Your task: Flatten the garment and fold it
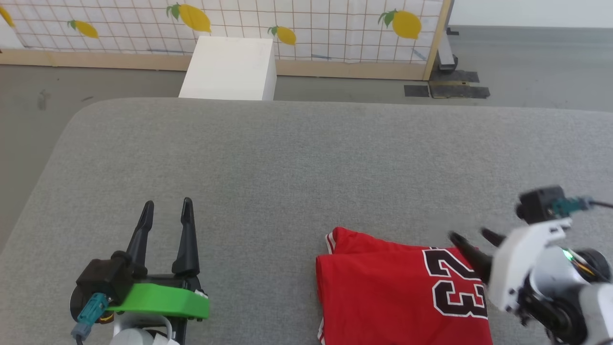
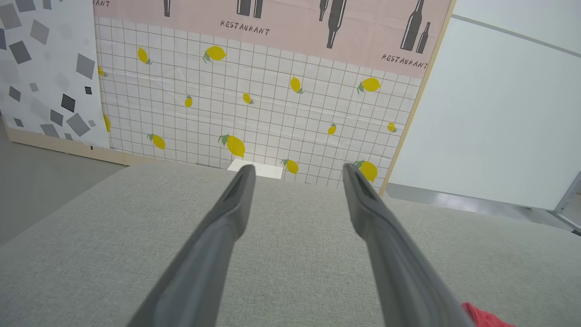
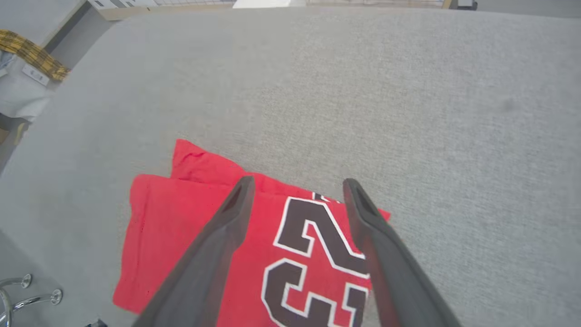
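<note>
Garment [image 1: 383,292] lies folded at lower right of the head view on the grey table [image 1: 287,167]. Expect soft, light, limp cloth. Right gripper [image 1: 468,234] sits above it, wide and empty; left gripper [image 1: 167,202] is wide too. Pinch all layers at a corner.

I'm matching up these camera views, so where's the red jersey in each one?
Head view: jersey at the bottom, right of centre.
Left wrist view: jersey's red edge in the bottom right corner.
Right wrist view: jersey, lower centre-left.
Shared landmark: the white box.
</note>
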